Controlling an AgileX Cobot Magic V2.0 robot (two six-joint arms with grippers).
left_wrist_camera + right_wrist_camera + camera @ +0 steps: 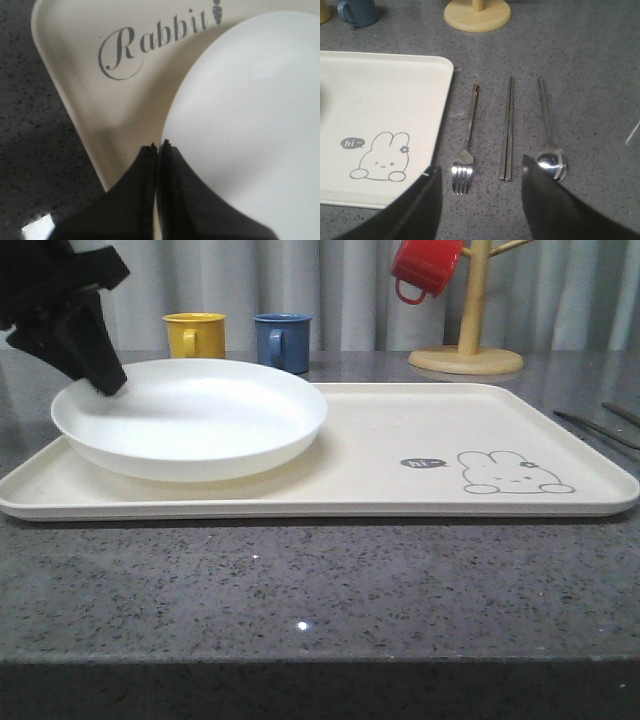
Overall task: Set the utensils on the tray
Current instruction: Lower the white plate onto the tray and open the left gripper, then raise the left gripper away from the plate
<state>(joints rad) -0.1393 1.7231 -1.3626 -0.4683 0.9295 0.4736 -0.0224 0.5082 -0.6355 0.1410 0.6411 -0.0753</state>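
Beside the tray (380, 100), on the counter, fork (466, 150), chopsticks (508, 129) and spoon (549, 142) are seen unplaced; the right gripper (480, 172) is spread empty above them, the left gripper (158, 149) closed on the rim of the white plate.

Fork (465, 145), chopsticks (508, 130), spoon (548, 140) lie side by side on grey counter (580, 75), beside cream tray (385, 100) with rabbit drawing (382, 162). Right gripper (480, 172) fingers spread apart above fork and chopsticks. Wooden base (477, 14) and blue mug (357, 11) further away.
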